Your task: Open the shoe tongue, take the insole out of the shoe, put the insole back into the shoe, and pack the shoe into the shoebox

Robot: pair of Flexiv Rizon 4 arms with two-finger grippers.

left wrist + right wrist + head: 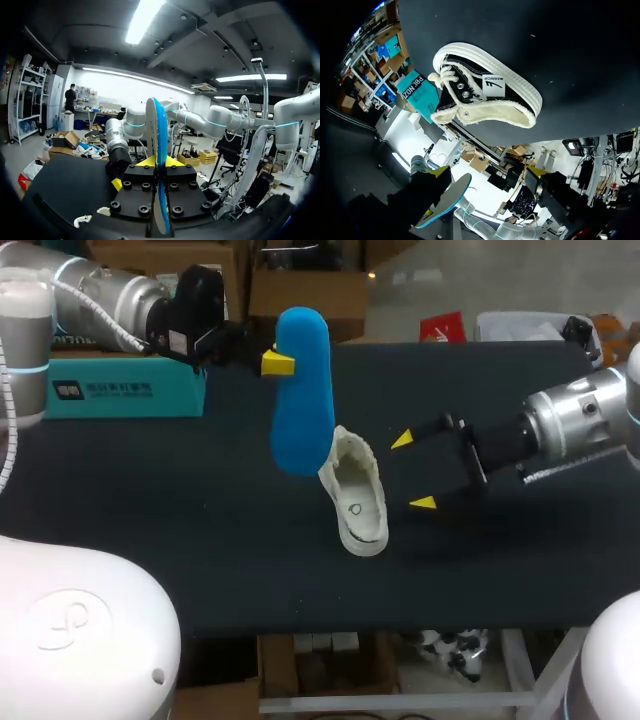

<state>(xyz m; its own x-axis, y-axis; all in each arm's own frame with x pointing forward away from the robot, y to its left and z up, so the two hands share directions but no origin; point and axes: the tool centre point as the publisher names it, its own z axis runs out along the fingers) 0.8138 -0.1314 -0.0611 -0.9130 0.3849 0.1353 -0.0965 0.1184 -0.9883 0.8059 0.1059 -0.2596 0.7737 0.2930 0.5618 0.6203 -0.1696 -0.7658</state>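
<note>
- Teal cardboard marks the shoebox [128, 390], which sits at the upper left of the head view on the far-left part of the black tabletop [180, 540]. In the frame it is just under our left arm.
- Our left gripper [278, 362], upper left of centre, is clamped on the blue insole [302, 390]. In the left wrist view the insole stands edge-on in that gripper, pinched from both faces.
- The insole is out of the shoe and held up, its long axis running up and down the frame. In the head view its lower end overlaps the shoe's far end, and we cannot tell whether they touch.
- The shoe [358, 498] lies on the tabletop at the centre of the frame and looks pale from above. The right wrist view shows it ahead of that gripper, with a black upper, white rubber sole, fleecy lining and metal eyelets.
- Our right gripper [412, 472], right of centre, has its fingers spread wide and grips nothing. Its tips point toward the shoe, near it but apart.
</note>
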